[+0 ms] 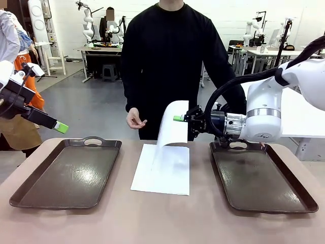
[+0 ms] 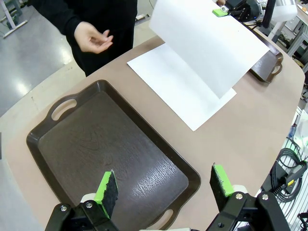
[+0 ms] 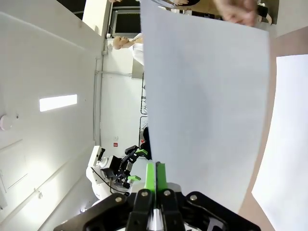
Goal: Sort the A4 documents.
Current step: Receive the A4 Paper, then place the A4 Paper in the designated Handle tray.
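Left arm [image 1: 6, 71]: white, enters from the left edge and is held above table level. Its black wrist section slopes down toward the centre.
Left gripper [image 1: 60, 127]: black, two fingers with green pads, jaws wide apart, nothing between them. In the left wrist view the fingers [image 2: 108, 192] stand well apart, tilted downward.
Right arm [image 1: 277, 104]: white, comes in from the right, with the forearm roughly level and reaching toward the middle.
Right gripper [image 1: 179, 118]: lies horizontal, green pads [image 3: 150, 175] pressed together, pinching the edge of a raised, curved white paper sheet [image 1: 172, 127].
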`<state>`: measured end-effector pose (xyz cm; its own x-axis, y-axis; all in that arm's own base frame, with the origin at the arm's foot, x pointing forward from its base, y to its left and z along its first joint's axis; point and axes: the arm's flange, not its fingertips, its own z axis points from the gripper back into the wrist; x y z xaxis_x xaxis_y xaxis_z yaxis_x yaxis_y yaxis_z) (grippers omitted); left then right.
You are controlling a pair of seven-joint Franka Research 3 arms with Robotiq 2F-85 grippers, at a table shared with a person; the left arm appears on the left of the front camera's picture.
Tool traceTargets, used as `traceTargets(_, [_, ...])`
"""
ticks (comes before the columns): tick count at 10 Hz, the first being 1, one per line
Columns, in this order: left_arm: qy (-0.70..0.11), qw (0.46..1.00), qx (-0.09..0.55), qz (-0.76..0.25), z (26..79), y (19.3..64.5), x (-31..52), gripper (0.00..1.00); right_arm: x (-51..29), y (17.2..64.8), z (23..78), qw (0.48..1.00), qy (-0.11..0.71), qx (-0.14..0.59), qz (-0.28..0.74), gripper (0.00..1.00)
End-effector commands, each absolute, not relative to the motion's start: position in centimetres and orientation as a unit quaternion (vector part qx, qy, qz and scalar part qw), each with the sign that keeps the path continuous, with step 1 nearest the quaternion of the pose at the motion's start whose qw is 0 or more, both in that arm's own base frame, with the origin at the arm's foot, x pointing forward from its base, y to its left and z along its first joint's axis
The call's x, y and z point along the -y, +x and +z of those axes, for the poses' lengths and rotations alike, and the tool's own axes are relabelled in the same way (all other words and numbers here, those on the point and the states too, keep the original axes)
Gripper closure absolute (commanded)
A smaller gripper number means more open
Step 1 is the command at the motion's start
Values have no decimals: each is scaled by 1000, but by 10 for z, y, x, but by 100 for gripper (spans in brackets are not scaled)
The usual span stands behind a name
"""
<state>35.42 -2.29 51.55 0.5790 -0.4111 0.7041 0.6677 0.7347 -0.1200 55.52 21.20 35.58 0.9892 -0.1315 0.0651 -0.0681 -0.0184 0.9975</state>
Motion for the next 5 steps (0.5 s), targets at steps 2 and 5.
traceTargets(2, [-196,865,339,-314,514,355,20,0,-213,556,355,696,713,73,-32,100])
traceTargets(5, [-196,865,339,-314,514,355,20,0,-213,556,355,696,713,73,-32,100])
